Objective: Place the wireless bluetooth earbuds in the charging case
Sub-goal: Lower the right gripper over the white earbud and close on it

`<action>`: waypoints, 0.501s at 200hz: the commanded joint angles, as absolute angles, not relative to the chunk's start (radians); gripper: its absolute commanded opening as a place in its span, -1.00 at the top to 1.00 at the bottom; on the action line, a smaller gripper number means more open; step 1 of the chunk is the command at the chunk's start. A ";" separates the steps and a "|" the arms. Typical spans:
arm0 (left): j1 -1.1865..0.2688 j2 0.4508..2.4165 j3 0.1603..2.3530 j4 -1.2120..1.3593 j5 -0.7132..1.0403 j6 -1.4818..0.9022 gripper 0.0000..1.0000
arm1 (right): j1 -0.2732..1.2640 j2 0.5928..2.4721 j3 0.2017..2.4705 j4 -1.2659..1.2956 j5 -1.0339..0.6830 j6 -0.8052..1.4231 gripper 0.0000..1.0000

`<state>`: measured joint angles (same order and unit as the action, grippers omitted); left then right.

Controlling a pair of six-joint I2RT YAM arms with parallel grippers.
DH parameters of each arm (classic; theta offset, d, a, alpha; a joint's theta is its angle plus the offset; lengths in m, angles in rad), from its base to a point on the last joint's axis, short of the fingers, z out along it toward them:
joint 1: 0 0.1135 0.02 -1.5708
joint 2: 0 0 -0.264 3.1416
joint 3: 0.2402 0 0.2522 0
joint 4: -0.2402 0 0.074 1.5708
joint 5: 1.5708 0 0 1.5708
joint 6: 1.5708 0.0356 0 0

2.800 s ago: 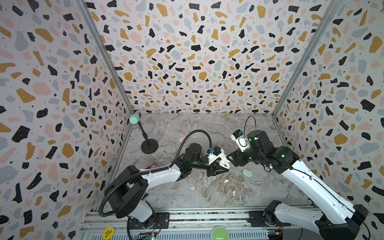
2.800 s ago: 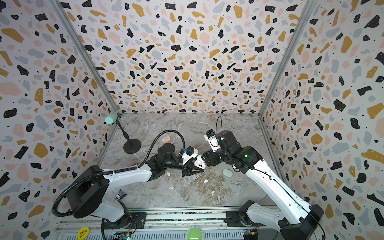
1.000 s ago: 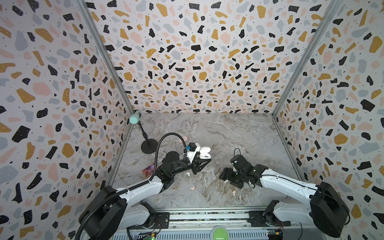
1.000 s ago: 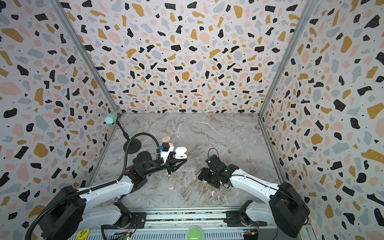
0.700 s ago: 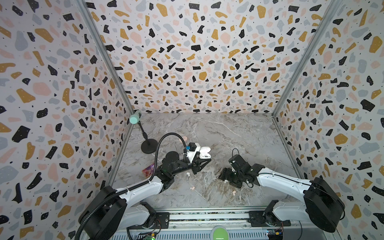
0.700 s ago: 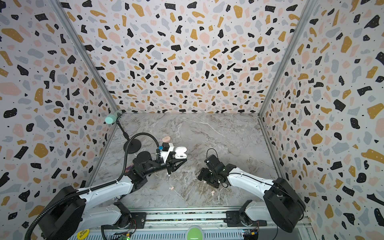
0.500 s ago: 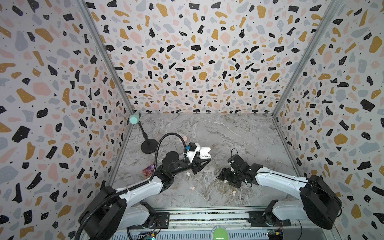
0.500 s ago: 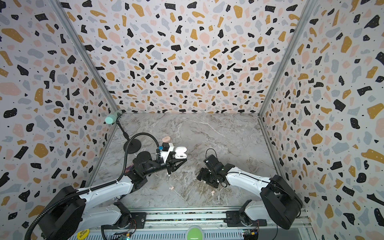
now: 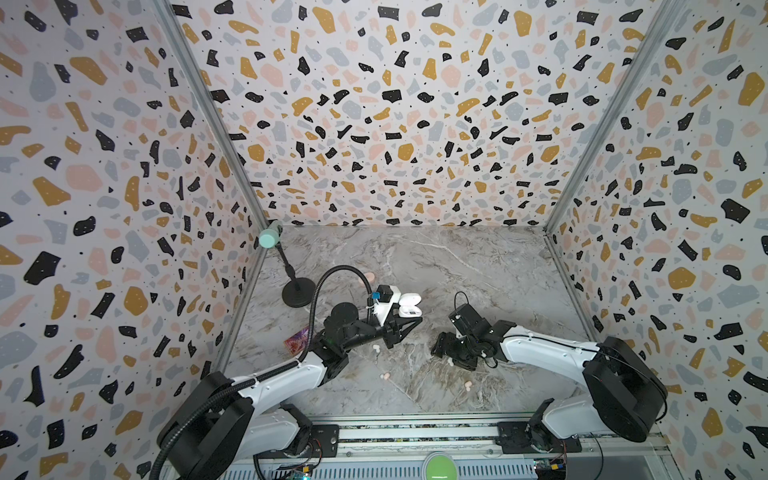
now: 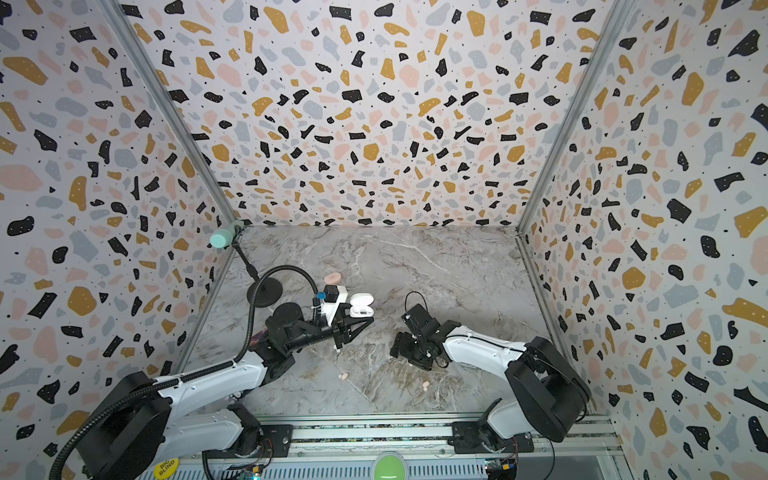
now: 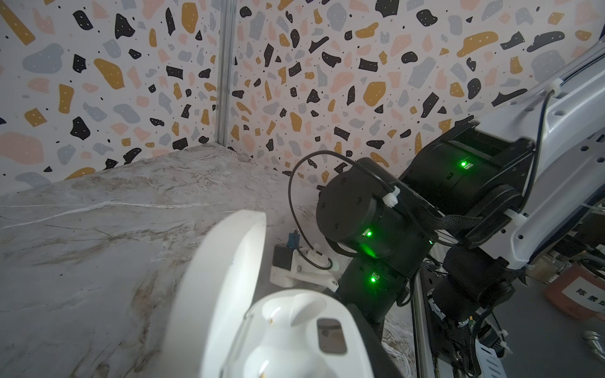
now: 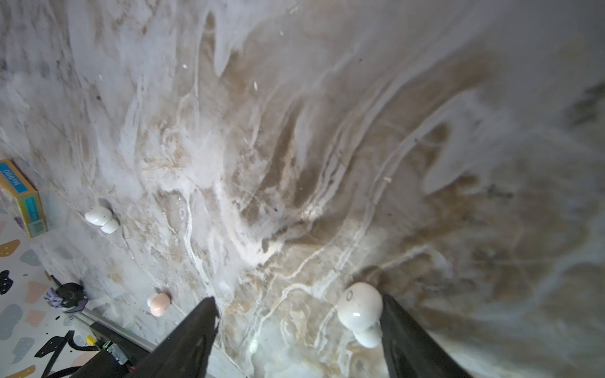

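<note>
Both arms have drawn apart from their meeting over the middle of the table: the left one has pulled back toward its own side, and the right one has dropped low over the marble. The left gripper is clenched on a white charging case, held up off the table with its lid swung open. The left wrist view shows both wells bare. The right gripper points down at the table with its jaws spread wide, grasping nothing. A white earbud lies on the marble between the fingers, tight beside the inner face of one of them; whether they touch I cannot tell. A second white earbud lies well away from it, close under the left gripper in both top views. Two pink earbuds rest on the near part of the table, apart from each other. A closed pink case sits behind the left gripper, farther back on the table.
</note>
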<state>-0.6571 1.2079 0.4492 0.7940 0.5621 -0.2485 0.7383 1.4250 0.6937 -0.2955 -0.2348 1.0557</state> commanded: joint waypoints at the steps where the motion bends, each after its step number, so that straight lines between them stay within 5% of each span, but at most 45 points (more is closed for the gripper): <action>1: -0.653 1.190 0.442 0.853 0.561 -0.245 0.84 | 0.725 1.430 0.738 -0.352 -0.229 0.999 -0.59; 32: -0.653 1.187 0.443 0.851 0.562 -0.246 0.84 | 0.706 1.461 0.803 -0.473 -0.208 0.915 -0.55; 100: -0.653 1.188 0.443 0.852 0.560 -0.246 0.84 | 0.695 1.488 0.849 -0.564 -0.214 0.873 -0.03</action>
